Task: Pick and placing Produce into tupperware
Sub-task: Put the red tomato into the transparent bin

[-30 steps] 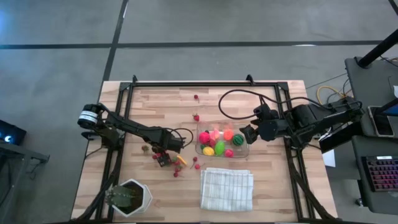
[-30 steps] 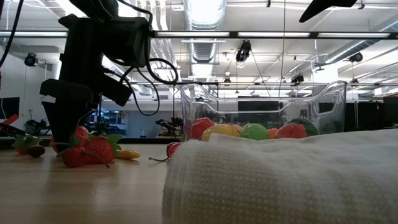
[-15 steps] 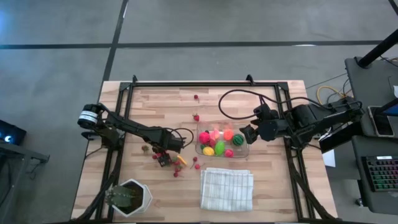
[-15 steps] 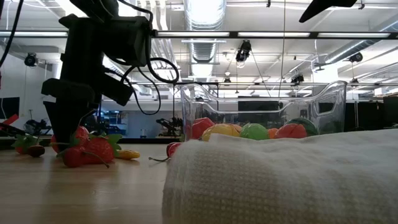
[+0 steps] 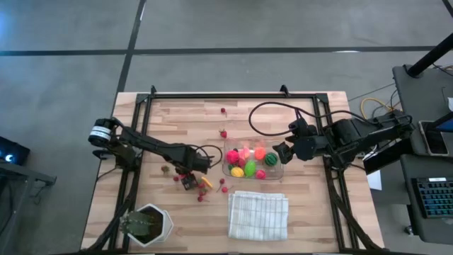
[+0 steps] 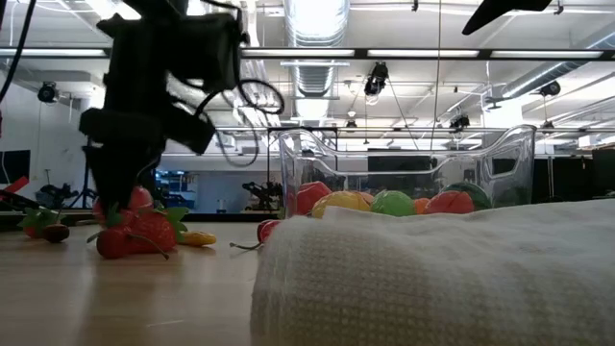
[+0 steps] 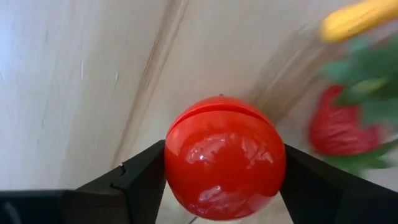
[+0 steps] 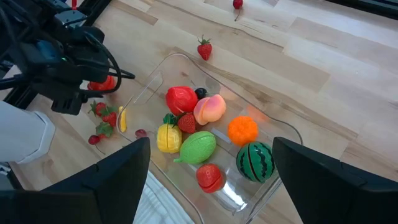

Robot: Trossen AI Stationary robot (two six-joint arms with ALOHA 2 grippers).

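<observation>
left arm reaches low over the table, fingers clamped on red ball; right fingers apart above tupperware

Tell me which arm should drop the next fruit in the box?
Probably the left. Its claw already grips a red ball beside the box. The right claw hangs open and empty at the box's other end.

Table is showing pale wood planks, matt, fine grain lines. Tupperware is looking like clear smooth plastic, catching glare. Red ball is gleaming glossy, hard plastic, with a seam groove. Cloth is lying white, waffle-woven, rough. Left fingers are appearing matt black.
</observation>
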